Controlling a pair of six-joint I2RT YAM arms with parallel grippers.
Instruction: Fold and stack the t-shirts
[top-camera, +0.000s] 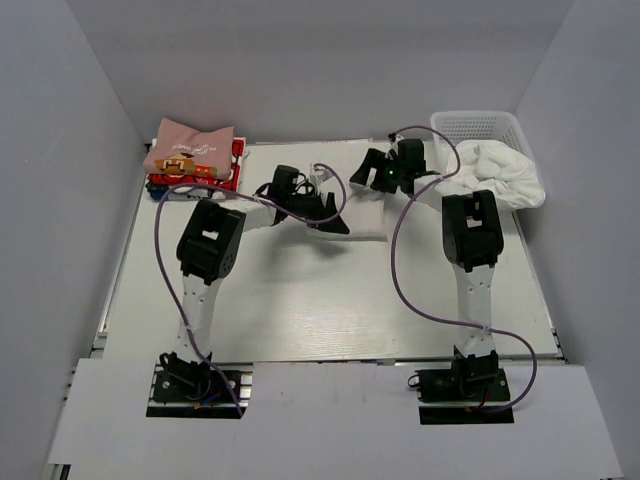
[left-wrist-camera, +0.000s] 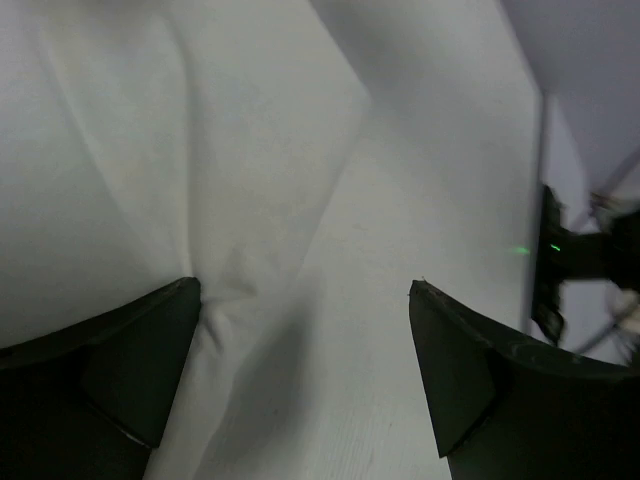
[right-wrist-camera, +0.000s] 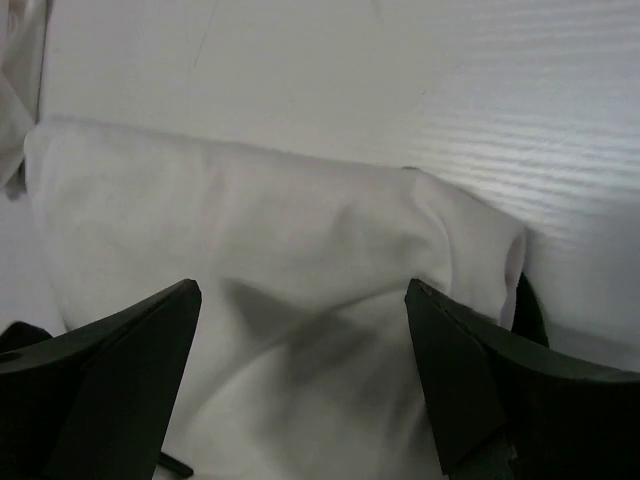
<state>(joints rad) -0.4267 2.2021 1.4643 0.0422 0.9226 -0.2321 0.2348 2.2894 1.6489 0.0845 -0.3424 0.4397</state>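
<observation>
Though its print (top-camera: 183, 157) blurs, pink shirt (top-camera: 197, 138) topmost

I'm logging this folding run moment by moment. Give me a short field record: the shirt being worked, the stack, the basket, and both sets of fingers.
shirt in work: white shirt, lying on the table, far middle
left gripper: fingers open, at the shirt's edge, holding nothing
right gripper: fingers open, above the shirt, holding nothing
stack: pink shirt on top, red shirt beneath, far left corner
basket: far right corner, white cloth spilling over its near side
</observation>
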